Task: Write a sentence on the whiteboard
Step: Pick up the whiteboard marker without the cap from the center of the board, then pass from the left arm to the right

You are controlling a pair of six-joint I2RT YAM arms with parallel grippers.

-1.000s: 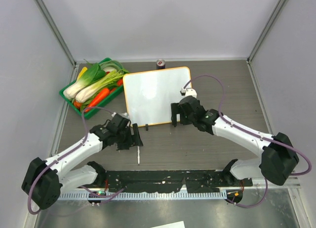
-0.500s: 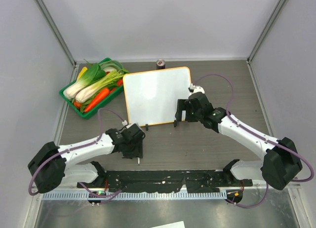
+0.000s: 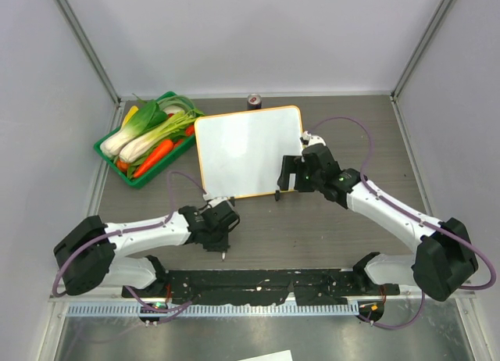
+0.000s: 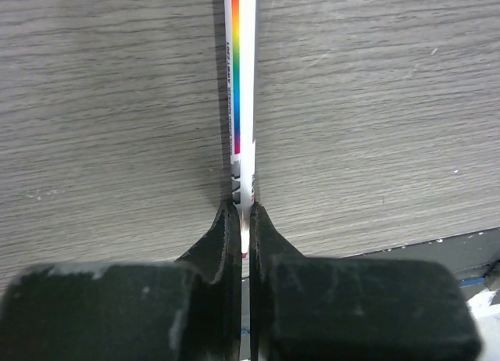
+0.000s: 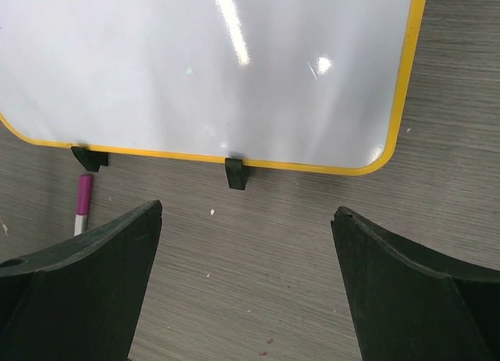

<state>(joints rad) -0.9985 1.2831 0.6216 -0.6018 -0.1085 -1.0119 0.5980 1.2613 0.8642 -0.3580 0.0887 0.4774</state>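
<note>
left tool (image 4: pixel 244 212) pinched tight on the near end of a marker (image 4: pixel 244 103): white barrel, rainbow stripe, magenta cap at the far end. marker looks flat along the worktop (image 3: pixel 328 236), cap pointing toward the board

left arm reaches low across the near-left part of the worktop, tool (image 3: pixel 221 234) near of the board's near-left corner

whiteboard (image 3: pixel 248 150) lies flat mid-worktop, slightly rotated, orange rim, two black clips (image 5: pixel 235 173) on its near edge. face is plain white in both views, only light glare on it

right tool (image 5: pixel 246 216) wide open, gripping nothing, over the worktop just near of the board's near-right corner; overhead puts it (image 3: pixel 287 177) at that edge

right wrist view also catches the magenta cap just near of the left clip

green tray (image 3: pixel 105 148) of vegetables far left, just beside the board's left edge; small dark can (image 3: pixel 254 101) at the far edge behind the board
</note>
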